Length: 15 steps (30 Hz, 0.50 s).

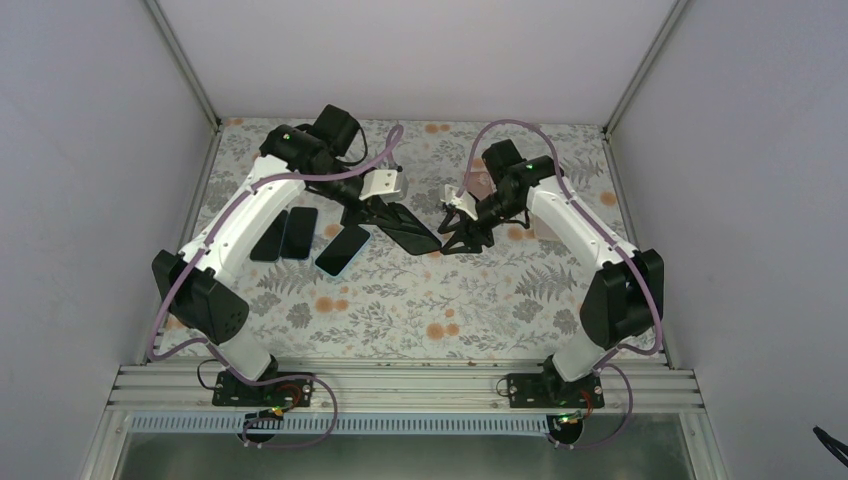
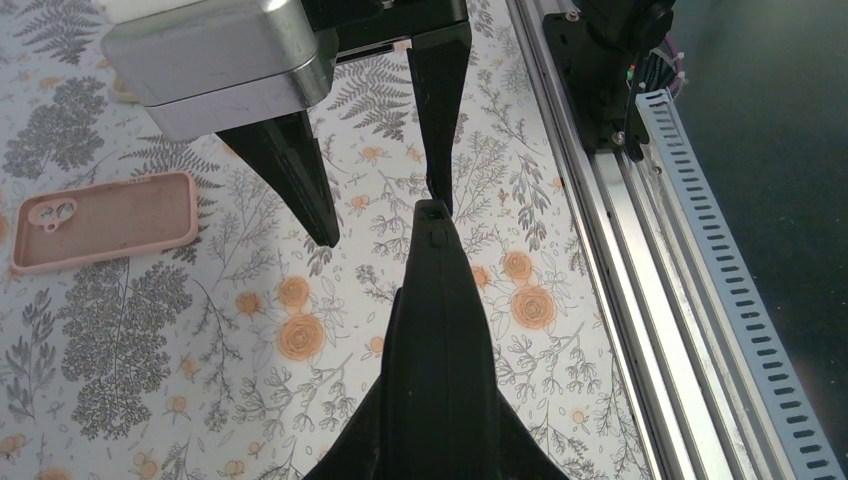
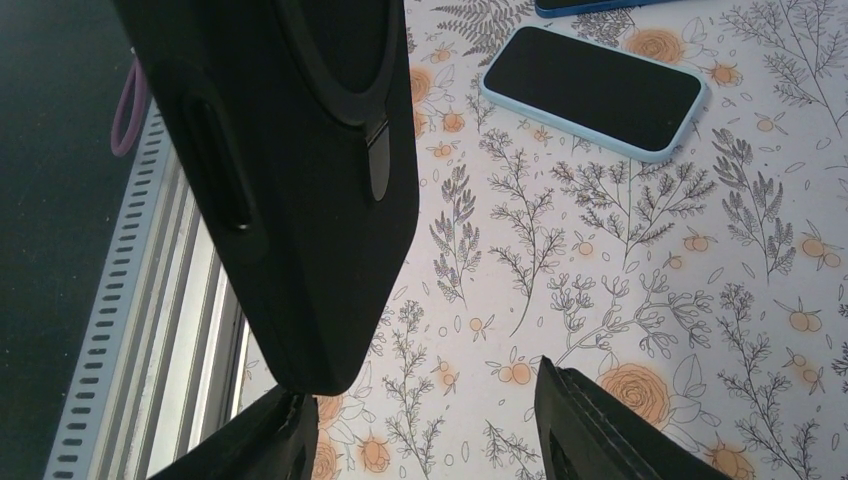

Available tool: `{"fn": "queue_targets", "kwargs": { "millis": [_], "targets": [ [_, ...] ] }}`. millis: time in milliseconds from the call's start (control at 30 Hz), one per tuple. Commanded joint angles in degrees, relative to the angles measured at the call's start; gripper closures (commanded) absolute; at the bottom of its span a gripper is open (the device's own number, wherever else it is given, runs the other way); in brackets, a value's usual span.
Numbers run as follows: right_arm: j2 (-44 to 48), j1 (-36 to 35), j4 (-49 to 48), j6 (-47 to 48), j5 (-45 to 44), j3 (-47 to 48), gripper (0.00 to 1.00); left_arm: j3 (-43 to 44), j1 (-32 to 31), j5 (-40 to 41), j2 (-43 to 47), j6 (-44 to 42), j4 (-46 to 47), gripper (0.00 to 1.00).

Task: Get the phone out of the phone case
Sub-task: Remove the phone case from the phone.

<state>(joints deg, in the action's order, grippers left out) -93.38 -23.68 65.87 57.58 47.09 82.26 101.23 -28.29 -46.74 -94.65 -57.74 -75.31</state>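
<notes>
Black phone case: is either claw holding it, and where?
Yes: the black phone case spans between left gripper and right gripper; the left one clamps it, the right one is open.

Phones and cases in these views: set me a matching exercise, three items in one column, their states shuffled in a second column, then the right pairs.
Column one
1. black phone case
2. pink phone case
3. light blue phone

Column two
A. lies flat, dark screen up
B. up off the table, its back in view
C. lies flat on the table, empty

Pairs: 1-B, 2-C, 3-A
</notes>
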Motion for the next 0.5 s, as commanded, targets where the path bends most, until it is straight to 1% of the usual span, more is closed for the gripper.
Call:
{"fn": "queue_targets", "kwargs": {
  "millis": [0, 200, 333, 467],
  "targets": [
    [-0.2, -0.7, -1.2, -0.2, 2.6, 2.1, 0.44, 1.1, -0.2, -4.5, -0.1, -0.3, 0.5, 0.98],
    [-1.4, -0.8, -3.3, -2.2, 1.8, 3.2, 0.46, 0.9, -0.3, -5.8, 0.1, -1.3, -0.8, 0.98],
    [-1.5, -0.7, -6.9, -5.6, -0.1, 4.7, 0.47, 0.7, -0.4, -7.4, 0.1, -2.1, -2.4, 0.98],
    [-3.9, -0.6, -9.0, -8.0, -3.1, 8.0, 0.47, -1.9, -2.5, -9.3, 1.7, -2.0, -2.5, 0.98]
  ]
}}
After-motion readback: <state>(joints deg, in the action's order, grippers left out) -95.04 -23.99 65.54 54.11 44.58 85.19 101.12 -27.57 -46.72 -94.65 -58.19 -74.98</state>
